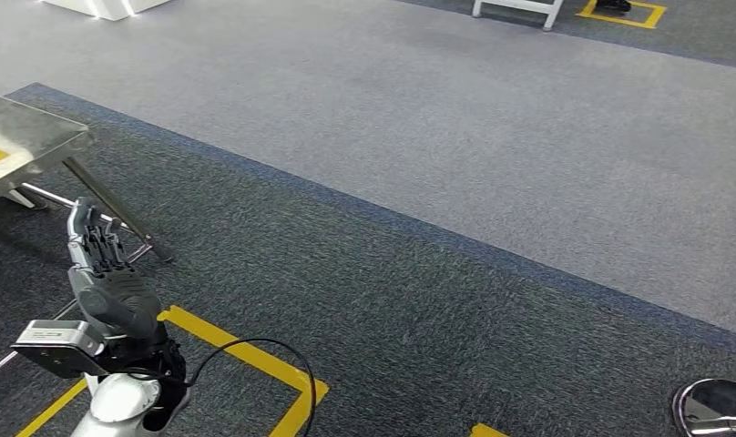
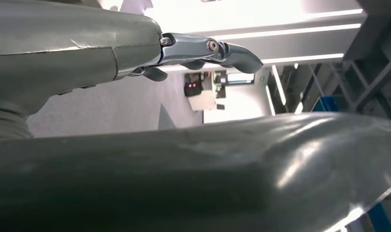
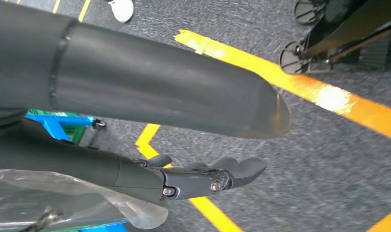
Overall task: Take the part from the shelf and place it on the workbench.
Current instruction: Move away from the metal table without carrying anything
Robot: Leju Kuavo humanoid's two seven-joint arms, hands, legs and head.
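Down by my left side, my left hand [image 1: 105, 273] is hanging over dark carpet [image 1: 419, 309], fingers straight and apart, gripping nothing. Yellow floor tape [image 1: 246, 355] is running just below it.

On the right, my right hand [image 3: 193, 176] is reaching out over more yellow tape, fingers approx. straight, thumb above them. A clear plastic bag [image 3: 63, 203] w/ sthg dark inside is lying against the underside of that hand; prob. the part, but I can't tell for sure, nor whether the fingers are actually gripping it. A blue-green cart [image 3: 63, 123] is showing behind the hand.

Further out, left of my left hand, a metal table [image 1: 27, 137] is standing w/ its slanted leg beside the fingers. Beyond it, lighter grey carpet [image 1: 437, 109] is stretching to white furniture [image 1: 519, 7] at the far edge.
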